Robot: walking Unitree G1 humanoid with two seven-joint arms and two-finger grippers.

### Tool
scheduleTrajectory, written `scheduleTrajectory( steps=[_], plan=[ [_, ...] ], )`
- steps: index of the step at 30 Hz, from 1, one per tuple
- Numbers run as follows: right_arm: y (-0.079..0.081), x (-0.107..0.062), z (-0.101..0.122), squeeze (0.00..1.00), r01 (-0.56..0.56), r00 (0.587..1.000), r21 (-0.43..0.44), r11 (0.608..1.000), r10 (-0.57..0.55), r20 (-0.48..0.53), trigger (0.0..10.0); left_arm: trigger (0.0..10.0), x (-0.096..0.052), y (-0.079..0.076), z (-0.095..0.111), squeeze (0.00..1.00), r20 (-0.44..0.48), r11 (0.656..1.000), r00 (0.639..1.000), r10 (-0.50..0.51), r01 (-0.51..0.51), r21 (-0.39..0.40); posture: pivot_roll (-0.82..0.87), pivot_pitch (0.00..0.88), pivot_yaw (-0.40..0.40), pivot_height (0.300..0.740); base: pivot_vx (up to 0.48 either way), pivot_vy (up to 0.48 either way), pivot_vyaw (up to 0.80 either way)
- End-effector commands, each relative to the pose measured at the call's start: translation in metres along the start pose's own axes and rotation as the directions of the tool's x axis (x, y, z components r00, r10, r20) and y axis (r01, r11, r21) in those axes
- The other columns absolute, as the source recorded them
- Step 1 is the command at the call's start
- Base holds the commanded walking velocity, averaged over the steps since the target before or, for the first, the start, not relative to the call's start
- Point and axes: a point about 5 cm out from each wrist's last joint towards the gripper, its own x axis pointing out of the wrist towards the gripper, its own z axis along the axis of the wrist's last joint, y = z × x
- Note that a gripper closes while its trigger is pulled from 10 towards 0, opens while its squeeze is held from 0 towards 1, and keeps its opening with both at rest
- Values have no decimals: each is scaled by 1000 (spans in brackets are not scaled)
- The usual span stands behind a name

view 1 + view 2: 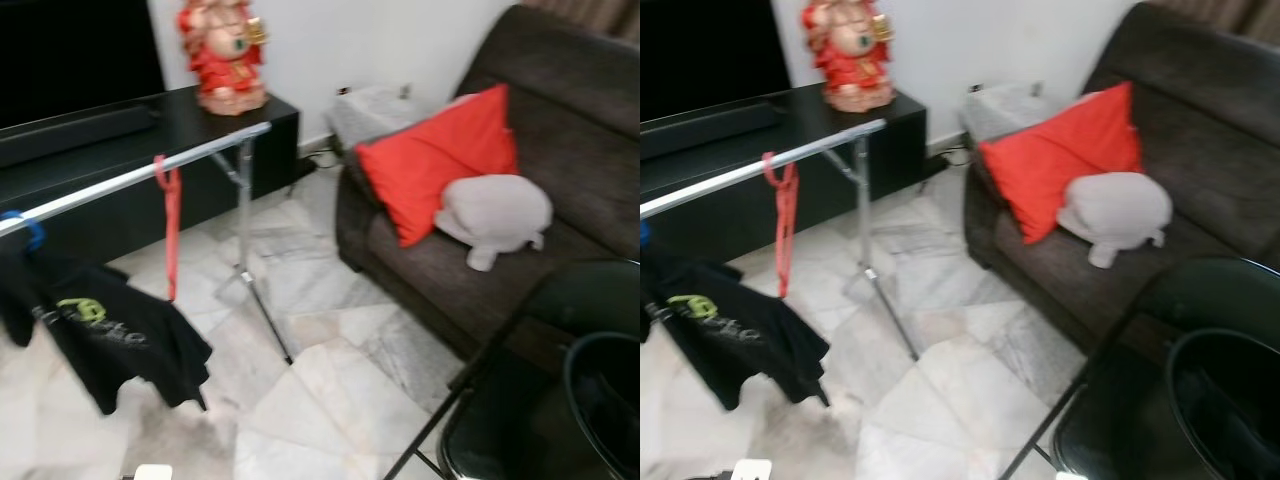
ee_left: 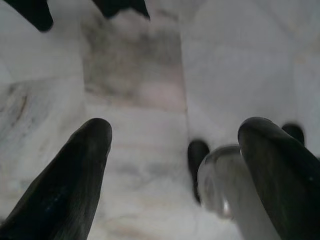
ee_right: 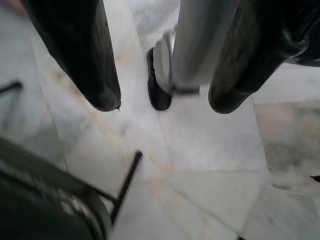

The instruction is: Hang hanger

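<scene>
Hanger [image 1: 171, 225], red, hangs on rail [image 1: 140, 177]; we judge it light, stiff, best held at neck. Left gripper [image 2: 175, 150] and right gripper [image 3: 165, 102] jaws apart, empty.

Rail: silver clothes rail [image 1: 150, 172] crossing the marble floor [image 1: 330, 390]
Red hanger [image 1: 170, 225]: hooked over the rail — hanging straight down
Black T-shirt [image 1: 110, 335]: under the rail, on a blue hanger [image 1: 28, 230]
Sofa [image 1: 560, 170]: beyond the rail's end — red cushion [image 1: 435, 160] on it

left hand [image 2: 172, 137] fingers spread, pointing down, right hand [image 3: 165, 102] fingers apart, pointing down
</scene>
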Motion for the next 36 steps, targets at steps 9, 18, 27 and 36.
scheduleTrajectory(
  steps=[9,18,27,36],
  plan=[
    [-18,-6,-7,0,35,999,9,999,-34,-24,10000,10000,-1,-2,-4,0,-19,1000,1000,-7,7,-11,5,98,-29,740,0,0,-788],
    [-2,-1,-3,0,16,1000,11,1000,-16,-14,10000,10000,0,-1,-1,0,-10,1000,1000,-11,11,-9,5,89,-19,740,0,0,-788],
    [4,1,-3,0,6,1000,13,1000,-6,-8,10000,10000,1,-1,1,0,-8,1000,1000,-18,18,-1,4,71,-8,740,0,0,-788],
    [-18,-5,1,0,40,999,48,998,-41,35,10000,10000,2,-1,4,0,-2,999,1000,-30,31,23,5,51,1,740,0,0,-524]
  ],
)
